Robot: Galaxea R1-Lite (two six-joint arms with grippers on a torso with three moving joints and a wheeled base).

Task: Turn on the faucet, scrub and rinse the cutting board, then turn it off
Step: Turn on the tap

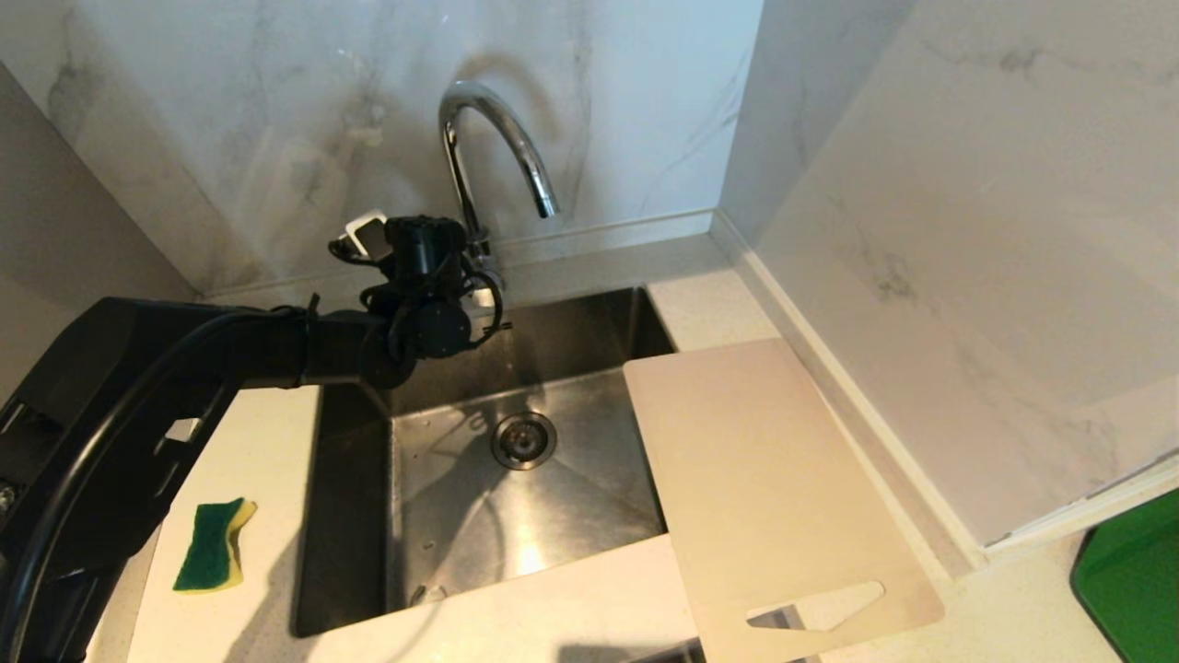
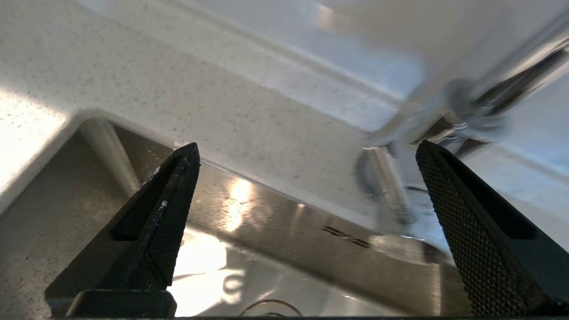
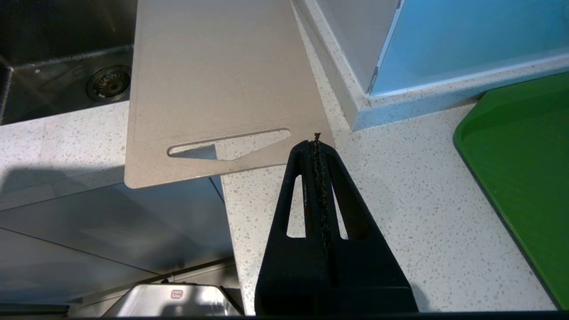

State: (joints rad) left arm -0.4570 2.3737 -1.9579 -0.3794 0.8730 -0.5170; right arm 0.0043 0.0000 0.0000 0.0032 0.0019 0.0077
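Right claw hung pressed shut over the speckled surface, just off the handle-slot end of the cutting board, a green tray off to its side. The board lay flat on the surface at the right rim of the sink, its left edge overhanging the basin; a green-and-yellow sponge sat left of the sink. Farther back, left claw stood wide, empty, at the faucet base.
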